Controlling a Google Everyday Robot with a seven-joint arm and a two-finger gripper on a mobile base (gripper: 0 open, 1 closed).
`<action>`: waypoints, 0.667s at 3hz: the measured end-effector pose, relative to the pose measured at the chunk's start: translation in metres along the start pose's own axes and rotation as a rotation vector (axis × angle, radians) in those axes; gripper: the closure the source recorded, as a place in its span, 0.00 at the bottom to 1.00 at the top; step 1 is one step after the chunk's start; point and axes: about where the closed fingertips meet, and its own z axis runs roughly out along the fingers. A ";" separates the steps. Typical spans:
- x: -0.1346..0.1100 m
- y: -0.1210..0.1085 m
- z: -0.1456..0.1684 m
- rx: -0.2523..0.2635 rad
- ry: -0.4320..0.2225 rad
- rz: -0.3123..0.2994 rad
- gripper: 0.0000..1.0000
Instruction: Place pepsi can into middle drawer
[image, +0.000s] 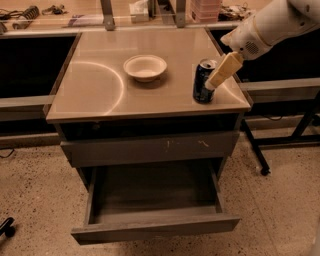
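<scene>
Warm light, curved glare on tabletop (95, 95), gripper (212, 83) brightly lit at pepsi can (200, 89)

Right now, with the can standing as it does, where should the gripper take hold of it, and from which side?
Probably best: grip the can mid-height on its round wall, coming level from the picture's right, where the gripper hangs by its top. It stands upright near the table's right edge, the bowl apart on its left.
</scene>
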 end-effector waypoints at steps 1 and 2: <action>-0.004 0.001 0.023 -0.039 -0.008 0.005 0.00; -0.003 0.003 0.045 -0.069 0.003 0.005 0.00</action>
